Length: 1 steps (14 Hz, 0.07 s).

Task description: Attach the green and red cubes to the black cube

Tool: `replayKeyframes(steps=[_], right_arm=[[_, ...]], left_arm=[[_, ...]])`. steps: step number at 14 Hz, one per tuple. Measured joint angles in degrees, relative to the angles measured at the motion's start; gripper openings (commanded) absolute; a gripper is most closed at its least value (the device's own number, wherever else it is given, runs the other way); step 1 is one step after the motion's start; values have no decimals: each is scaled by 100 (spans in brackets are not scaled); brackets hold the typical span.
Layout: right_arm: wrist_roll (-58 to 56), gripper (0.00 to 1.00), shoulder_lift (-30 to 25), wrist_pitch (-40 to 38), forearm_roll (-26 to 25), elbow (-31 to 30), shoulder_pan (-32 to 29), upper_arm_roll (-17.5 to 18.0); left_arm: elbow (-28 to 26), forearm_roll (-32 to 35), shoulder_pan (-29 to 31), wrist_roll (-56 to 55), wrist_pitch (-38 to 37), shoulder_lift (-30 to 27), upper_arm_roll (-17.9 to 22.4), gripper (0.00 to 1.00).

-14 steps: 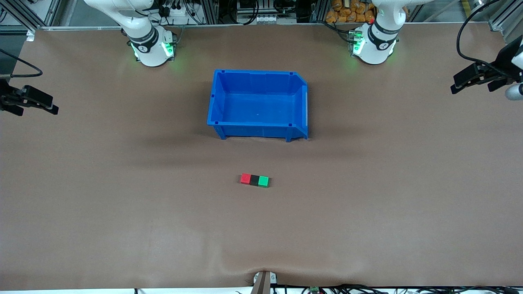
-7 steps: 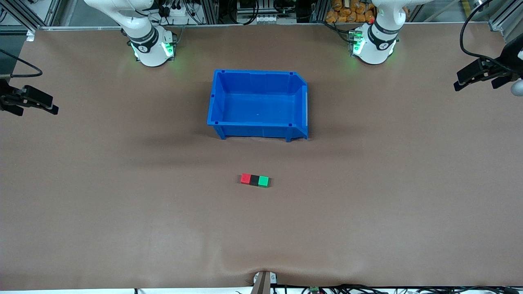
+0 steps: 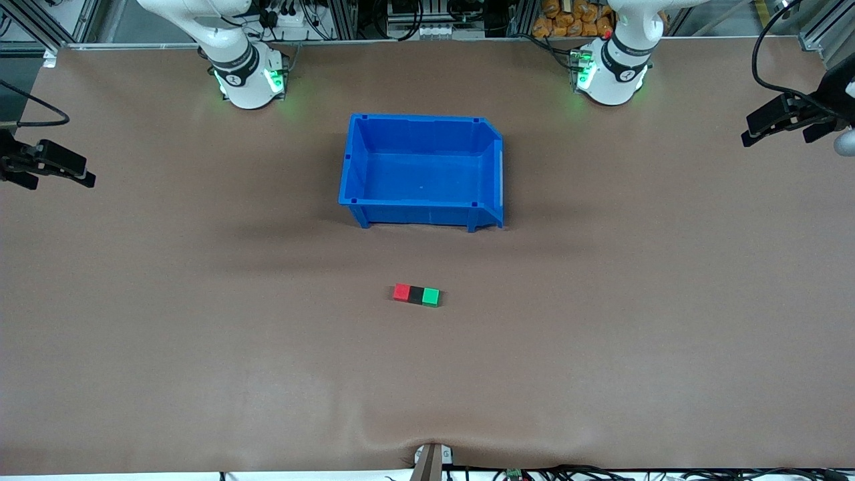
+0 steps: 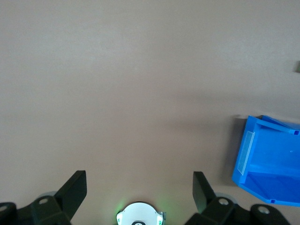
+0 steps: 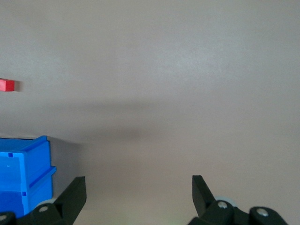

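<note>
Both claws wide open, empty: left claw, right claw.

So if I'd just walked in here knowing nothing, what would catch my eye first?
Probably the big blue bin, empty in the middle of the brown table. Next, nearer the front camera, a tiny row of three cubes touching side by side: red cube, black cube, green cube. The left gripper and the right gripper hang open over the table's two ends, away from the cubes.
</note>
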Motion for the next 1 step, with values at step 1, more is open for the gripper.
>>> replayKeyframes(steps=[1], right_arm=[[0,100,0,0,0,0,0,0]], left_arm=[[0,0,0,-12,-1,2,0,100]])
